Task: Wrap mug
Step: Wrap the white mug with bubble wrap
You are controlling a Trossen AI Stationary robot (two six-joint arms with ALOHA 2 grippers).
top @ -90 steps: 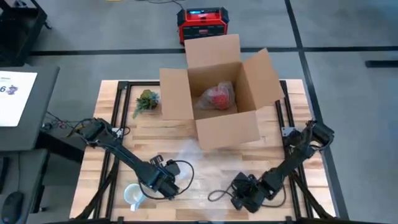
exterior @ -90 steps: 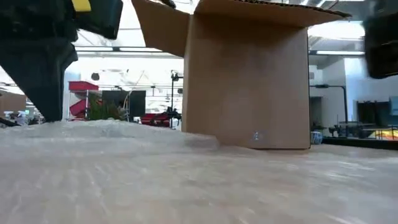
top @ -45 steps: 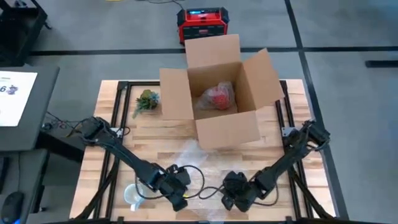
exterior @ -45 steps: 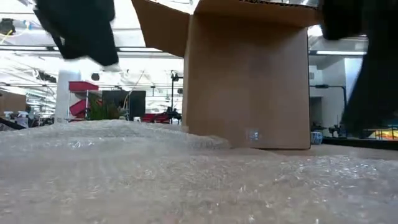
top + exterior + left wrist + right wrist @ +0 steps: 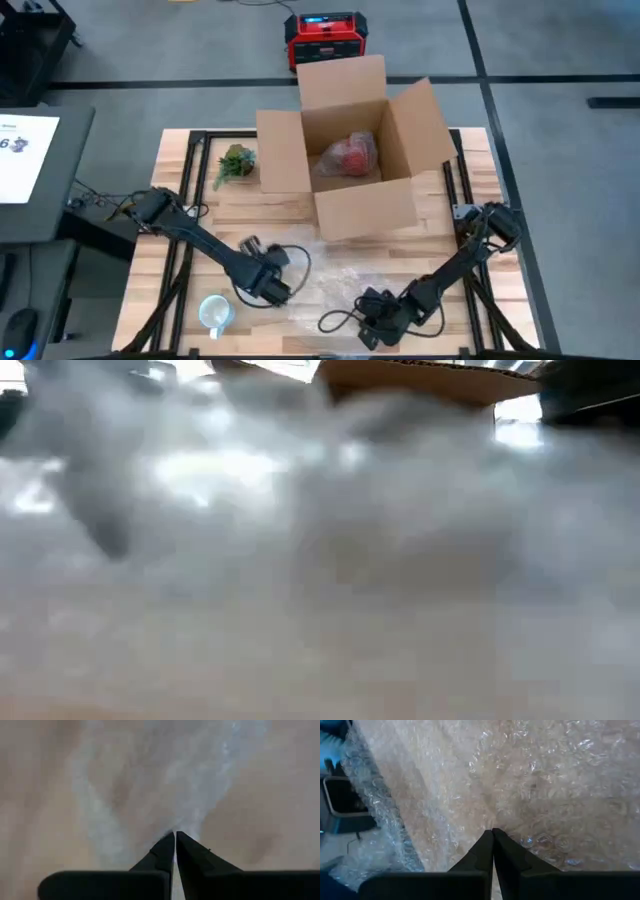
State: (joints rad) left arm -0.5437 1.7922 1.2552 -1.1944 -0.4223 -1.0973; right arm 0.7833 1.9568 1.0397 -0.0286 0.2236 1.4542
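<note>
A sheet of clear bubble wrap [image 5: 330, 272] lies on the wooden table in front of an open cardboard box [image 5: 350, 150]. Its near part is raised and fills the low view as the bubble wrap [image 5: 320, 540]. A white mug [image 5: 213, 312] stands at the near left, apart from the wrap. My left gripper [image 5: 283, 292] is shut on the wrap's near left part, just right of the mug. My right gripper [image 5: 362, 308] is shut on its near right part. My left gripper pinches the bubble wrap between its two fingertips, and the wrap [image 5: 176, 822] gathers into a bunch right at the tips. One layer or several, I cannot tell. My right gripper pinches the bubble wrap [image 5: 493, 822] between its two fingertips; the sheet spreads out beyond them with creases.
Inside the box lies a red object [image 5: 350, 153] in clear wrapping. A small green plant [image 5: 235, 160] sits left of the box. A red and black device [image 5: 325, 38] stands on the floor beyond the table. A black cable loops near each gripper.
Both grippers have shifted a little over the table's near part, the right one toward the left and near edge. The bubble wrap, lying flat a second ago, has risen at its near part and now covers the low camera's view. The mug has stayed in place.
</note>
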